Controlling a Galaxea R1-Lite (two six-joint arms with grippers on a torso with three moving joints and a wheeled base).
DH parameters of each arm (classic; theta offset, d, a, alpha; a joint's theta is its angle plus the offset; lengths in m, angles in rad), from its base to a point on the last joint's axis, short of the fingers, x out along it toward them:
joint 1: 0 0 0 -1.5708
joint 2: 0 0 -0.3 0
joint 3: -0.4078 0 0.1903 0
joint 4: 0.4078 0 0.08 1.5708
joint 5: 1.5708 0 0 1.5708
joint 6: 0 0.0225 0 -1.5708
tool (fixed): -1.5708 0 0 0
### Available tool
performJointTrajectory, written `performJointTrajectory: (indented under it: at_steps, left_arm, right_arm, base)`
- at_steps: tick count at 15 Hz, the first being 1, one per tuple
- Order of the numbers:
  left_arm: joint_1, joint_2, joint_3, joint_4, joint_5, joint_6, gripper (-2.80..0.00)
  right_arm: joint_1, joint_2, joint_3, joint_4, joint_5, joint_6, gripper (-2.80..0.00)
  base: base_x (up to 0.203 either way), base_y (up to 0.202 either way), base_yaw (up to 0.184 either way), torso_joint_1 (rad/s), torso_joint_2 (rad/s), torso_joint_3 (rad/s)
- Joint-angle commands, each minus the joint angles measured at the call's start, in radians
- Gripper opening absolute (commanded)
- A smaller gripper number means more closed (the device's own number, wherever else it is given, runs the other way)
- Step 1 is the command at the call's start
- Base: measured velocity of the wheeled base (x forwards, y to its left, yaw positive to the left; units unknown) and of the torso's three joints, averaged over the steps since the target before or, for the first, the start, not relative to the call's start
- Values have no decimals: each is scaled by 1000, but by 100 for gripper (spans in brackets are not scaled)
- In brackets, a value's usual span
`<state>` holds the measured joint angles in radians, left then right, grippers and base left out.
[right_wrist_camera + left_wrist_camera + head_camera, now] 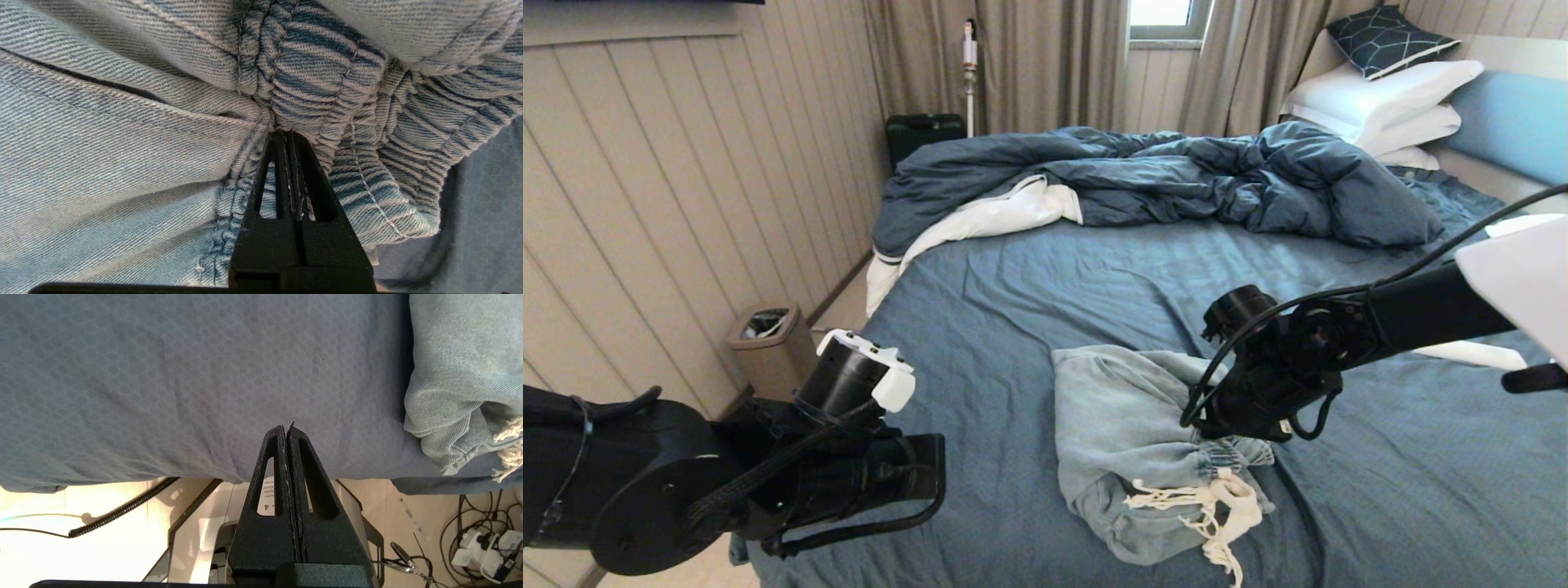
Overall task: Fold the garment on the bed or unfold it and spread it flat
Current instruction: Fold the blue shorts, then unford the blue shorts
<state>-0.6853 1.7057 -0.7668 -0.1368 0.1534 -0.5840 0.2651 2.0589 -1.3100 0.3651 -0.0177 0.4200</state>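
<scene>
Below the middle of the head view, a little toward the right, the pale washed-blue denim-look shorts [1123, 433] are lying crumpled on the dark slate-blue sheet of the large bed [1045, 286], near its front edge. Their gathered elastic waistband [1232, 457] is bunching at the right side of the heap, and the thick white frayed drawstring [1217, 506] is spilling toward the bottom of the frame. You are seeing the long axis of the bundle running roughly from the upper part of the frame down to the lower part.

The right gripper [291, 136] is pressing its tip against the waistband folds; its fingers are clenched together, and I cannot tell if any cloth is caught between them. This arm is clearly the nearer one, hanging directly over the right edge of the shorts.

The left gripper [287, 428] is hovering at the lower left of the head view, above the bed edge, its fingers pressed together on nothing. From it the shorts are lying well apart, toward the right of the frame.

I judge that you should be lifting the right gripper off first and withdrawing it, leaving the shorts lying as they are.
</scene>
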Motion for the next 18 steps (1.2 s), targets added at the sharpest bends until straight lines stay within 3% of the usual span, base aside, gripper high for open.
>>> performJointTrajectory:
  at_steps: [1,6,11,15,16,18]
  left_arm:
    - [1,6,-2,-1,2,-3,-280]
    - [0,-72,-12,1,6,4,-280]
    - [0,-391,-34,84,7,77,-280]
    - [30,-799,-43,371,56,131,-280]
    - [45,-899,-45,472,109,148,-280]
    - [85,-1056,-54,682,280,172,-280]
  right_arm:
    - [3,-25,1,4,0,3,-280]
    - [34,-272,3,12,7,3,-280]
    - [49,-647,69,71,3,-6,-280]
    - [24,-1023,286,97,-5,-45,-280]
    - [4,-1119,359,101,-18,-62,-280]
    - [-50,-1284,491,132,-88,-96,-280]
  base:
    - [0,0,0,0,0,0]
    - [0,0,0,0,0,0]
    - [0,0,0,0,0,0]
    - [0,0,0,0,0,0]
    - [0,0,0,0,0,0]
    - [0,0,0,0,0,0]
